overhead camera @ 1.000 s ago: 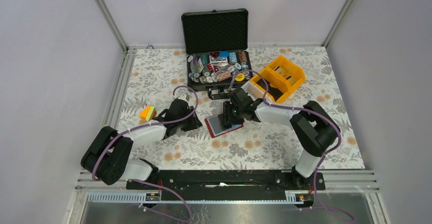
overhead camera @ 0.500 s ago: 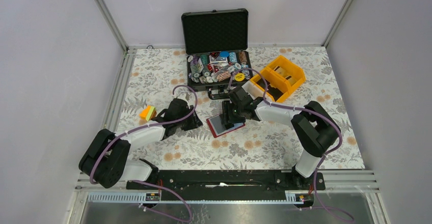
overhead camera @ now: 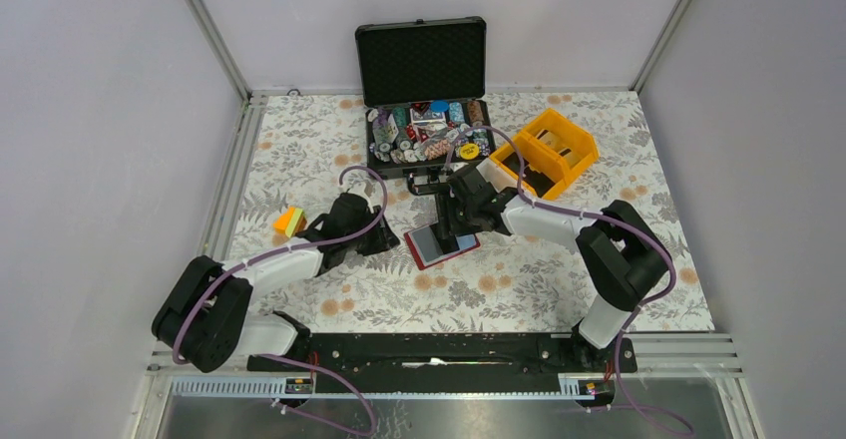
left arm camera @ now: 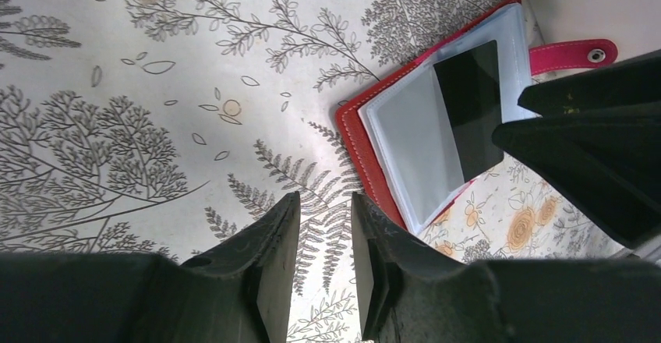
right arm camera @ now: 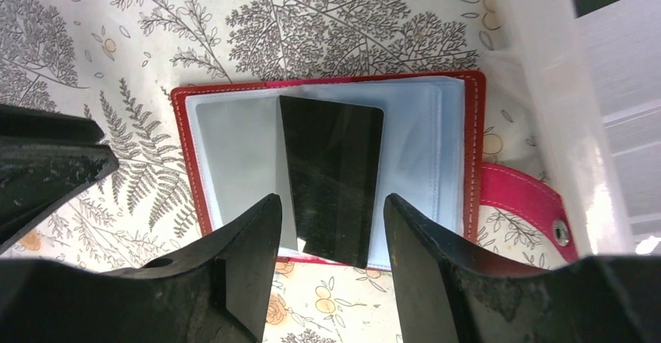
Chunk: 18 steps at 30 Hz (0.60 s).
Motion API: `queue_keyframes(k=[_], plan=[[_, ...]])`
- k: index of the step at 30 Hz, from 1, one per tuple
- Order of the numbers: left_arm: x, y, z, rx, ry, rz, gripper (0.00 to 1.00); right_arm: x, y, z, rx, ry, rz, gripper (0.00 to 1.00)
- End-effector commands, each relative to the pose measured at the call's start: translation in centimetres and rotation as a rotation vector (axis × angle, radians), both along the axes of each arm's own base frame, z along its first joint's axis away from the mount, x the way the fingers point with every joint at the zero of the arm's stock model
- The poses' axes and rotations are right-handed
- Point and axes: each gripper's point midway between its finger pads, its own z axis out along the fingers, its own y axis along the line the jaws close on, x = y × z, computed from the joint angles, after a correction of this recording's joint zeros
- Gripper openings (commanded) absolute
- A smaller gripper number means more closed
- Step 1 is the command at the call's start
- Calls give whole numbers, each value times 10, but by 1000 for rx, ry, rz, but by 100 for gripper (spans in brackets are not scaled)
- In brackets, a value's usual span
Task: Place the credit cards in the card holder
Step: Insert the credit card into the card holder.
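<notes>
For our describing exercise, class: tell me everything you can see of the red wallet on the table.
The wallet is red, leather-looking with pale stitching, lying open flat on the flowered cloth. Clear plastic sleeves fill it, and a dark card sits slanted on them, one end past the wallet's edge. A pink snap strap sticks out sideways. The right claw hangs open above.

card holder (left arm camera: 405, 152) open w/ dark card (left arm camera: 471, 109) on clear sleeves.

Card holder (overhead camera: 439, 246) lies on table (overhead camera: 559, 289), right of my left gripper (left arm camera: 321, 210), beneath my right gripper (right arm camera: 331, 210); card (right arm camera: 331, 175) upon it; case (overhead camera: 427, 130) behind
</notes>
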Motion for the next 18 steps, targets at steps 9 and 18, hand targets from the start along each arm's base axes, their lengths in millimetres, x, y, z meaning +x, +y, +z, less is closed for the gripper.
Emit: queue_keyframes(k=[9,18], plan=[[17,-39,23,-148,-43,-45,43,19,0,-4,-69,-49,-10,56],[21,-44,8,-147,-13,-42,42,11,15,-8,-4,2,34,41]])
